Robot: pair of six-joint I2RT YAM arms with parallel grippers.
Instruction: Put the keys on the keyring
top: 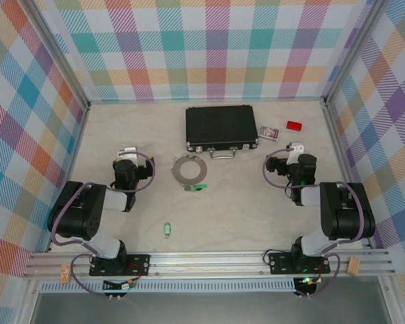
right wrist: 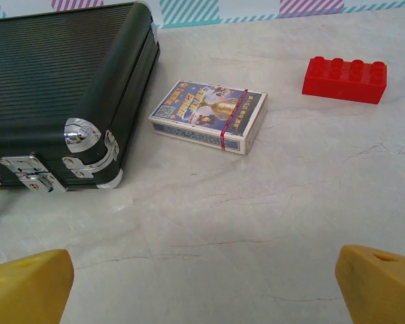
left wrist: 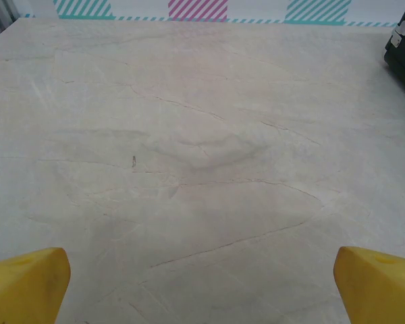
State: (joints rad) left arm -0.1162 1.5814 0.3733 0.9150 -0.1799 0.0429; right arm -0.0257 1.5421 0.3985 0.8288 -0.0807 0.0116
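Barely started imo: big thin grey metal keyring sits mid-frame. One green-tagged key is right under it, other key loose lower centre. Left gripper & right gripper both spread wide, holding nothing.

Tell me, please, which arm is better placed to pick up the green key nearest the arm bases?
Probably the left. That key lies left of centre, nearer the open left gripper; the right gripper, also open, sits farther off near the card box.
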